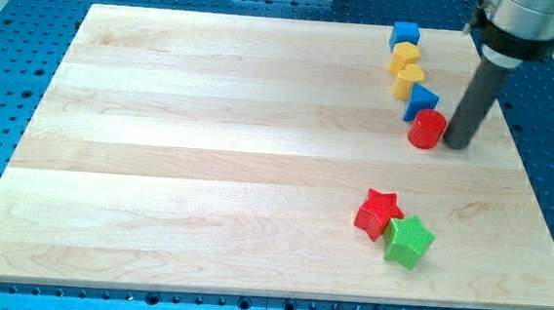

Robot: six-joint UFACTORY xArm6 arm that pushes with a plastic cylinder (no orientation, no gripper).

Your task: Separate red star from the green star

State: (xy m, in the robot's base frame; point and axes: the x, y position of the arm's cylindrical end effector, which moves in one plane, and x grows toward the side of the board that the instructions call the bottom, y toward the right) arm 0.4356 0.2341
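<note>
The red star lies on the wooden board at the view's lower right. The green star touches it on its lower right side. My tip is at the view's upper right, well above the two stars. It stands just right of a red cylinder, close to it or touching it.
A column of blocks runs up from the red cylinder: a blue block, a yellow block, another yellow block and a blue cube. The board's right edge is near my tip.
</note>
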